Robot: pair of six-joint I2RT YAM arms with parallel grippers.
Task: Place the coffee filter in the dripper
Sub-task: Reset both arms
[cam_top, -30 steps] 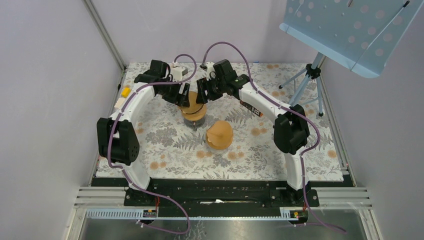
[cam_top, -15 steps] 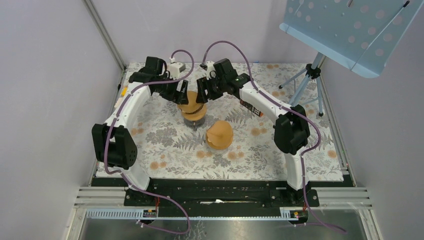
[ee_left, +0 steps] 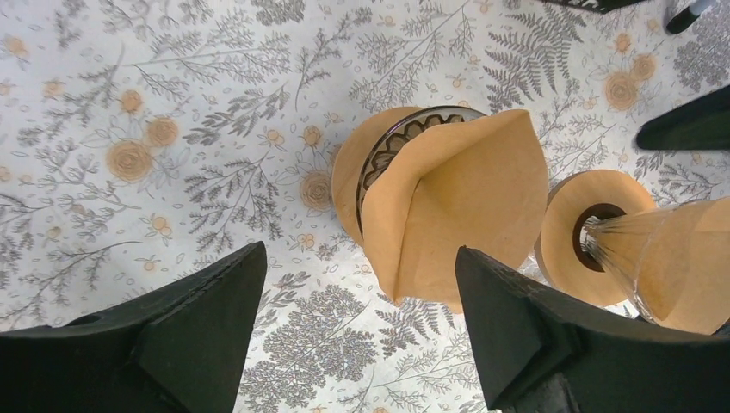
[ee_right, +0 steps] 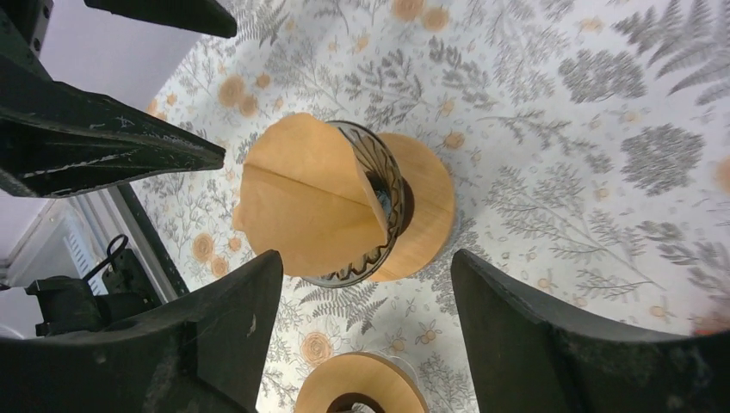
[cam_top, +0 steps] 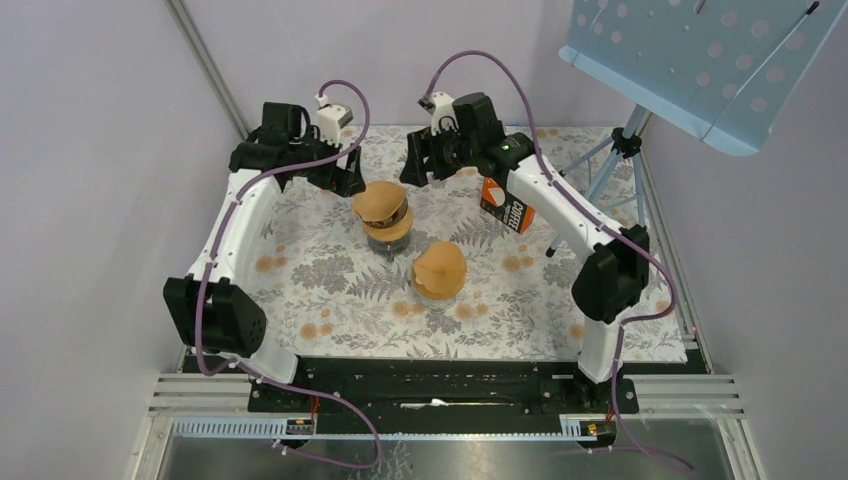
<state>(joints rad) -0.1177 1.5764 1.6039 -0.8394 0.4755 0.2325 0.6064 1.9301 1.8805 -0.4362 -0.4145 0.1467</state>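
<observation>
Left hand: released, jaws spread wide, nothing held, upper left of centre in the top view, just off the dripper. Right hand: likewise released and empty, upper centre of the top view, on the dripper's other side. Between the two, mid-frame in both wrist views: coffee filter, brown paper cone, matte, one hard crease down the side. Resting in the mouth of the dripper but tilted, one edge well above the rim, so probably not fully seated. Dripper: ribbed clear glass funnel in a round wooden collar, standing on the bench, bench top covered in grey-and-orange floral print. Filter likely very light and floppy, easy to crumple or flick out, no weight to settle itself. Best taken at the free upper edge near the crease with a light pinch, or just nudged down along the seam; never squeezed across the cone. Glass probably smooth and fragile, so no hard push on the rim; collar the safer spot for steadying. Lower right of the left wrist view: second dripper with its own filter, near but apart. Orange carton right of centre in the top view, apart from both drippers.
</observation>
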